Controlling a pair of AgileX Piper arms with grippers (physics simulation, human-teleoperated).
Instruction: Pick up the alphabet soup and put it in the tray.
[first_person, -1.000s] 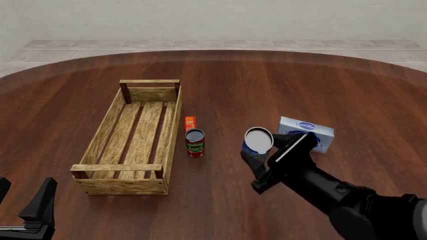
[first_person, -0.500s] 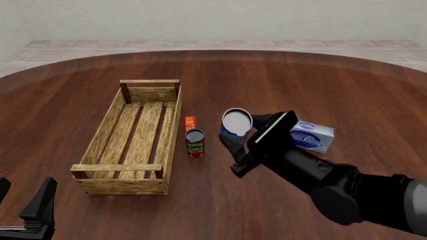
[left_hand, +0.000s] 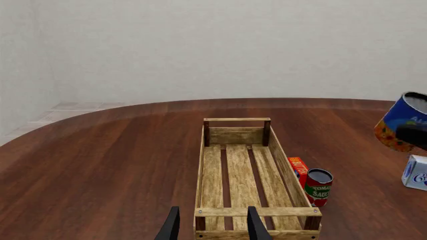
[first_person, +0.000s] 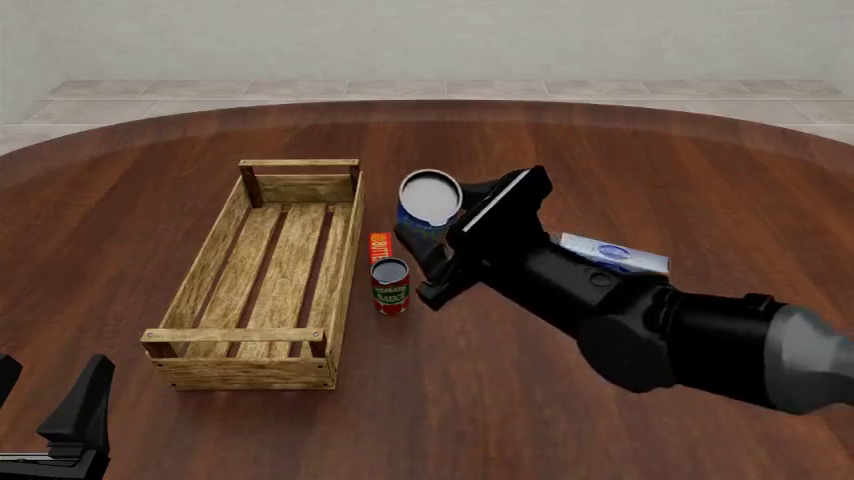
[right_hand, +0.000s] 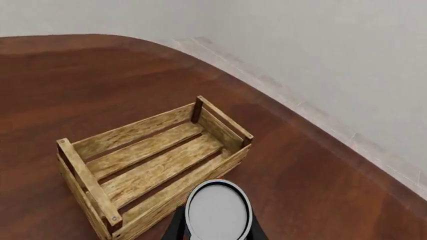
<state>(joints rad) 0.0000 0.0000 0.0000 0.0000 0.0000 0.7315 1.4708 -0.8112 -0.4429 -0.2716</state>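
Right tool is clamped on the alphabet soup, one finger on each side of the can, and the can is up off the counter. In the front view it hangs tilted, pale lid facing the camera, just to the right of the tray near its far end, above the little group of stuff beside the tray's right wall. The right wrist view looks straight down on the soup's grey-white lid, with dark fingers peeking out on either side and the tray's long wall just past it. In the left wrist view you can see the blue and orange label at the edge of the picture, partly hidden by a dark finger.

Left tool sits low at the near left corner of the counter, fingers spread apart, holding nothing and touching nothing. In its own wrist view the two fingertips frame only the left part of the near end rail of the tray.

The tray is a slatted light-wood crate with nothing in it, just bare slats.

Next to its right wall stands a small tomato sauce can, upright, with a red-orange box right behind it. Further right, a blue-white cream cheese box lies on the counter, partly covered by the right arm.
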